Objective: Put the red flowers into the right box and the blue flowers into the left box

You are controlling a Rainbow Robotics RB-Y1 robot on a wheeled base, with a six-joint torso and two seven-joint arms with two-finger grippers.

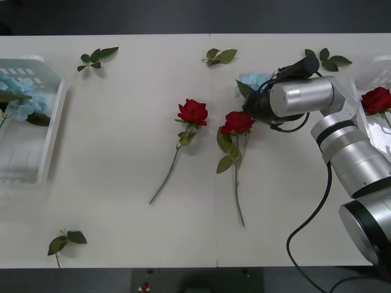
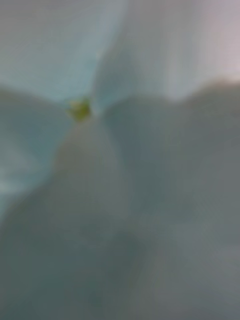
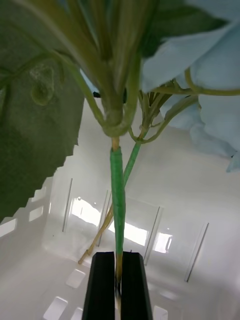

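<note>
Two red flowers (image 1: pixel 193 112) (image 1: pixel 237 122) lie on the white table's middle, stems pointing toward me. A third red flower (image 1: pixel 376 99) rests in the right box (image 1: pixel 366 70) at the far right edge. One of the blue flowers (image 1: pixel 252 79) lies just behind the middle roses, and my right gripper (image 1: pixel 255 104) hangs low over it, pale petals (image 2: pixel 60 55) close against its camera. More blue flowers (image 1: pixel 21 101) lie in the left box (image 1: pixel 52 140). My left gripper (image 3: pixel 118 280) is shut on a blue flower's green stem (image 3: pixel 116 200) above that box's white floor (image 3: pixel 175 200).
Bare leaf sprigs lie at the back left (image 1: pixel 98 58), back middle (image 1: pixel 220 56), back right (image 1: pixel 327 59) and front left (image 1: pixel 64 241). A black cable (image 1: pixel 311 226) hangs from my right arm near the table's front edge.
</note>
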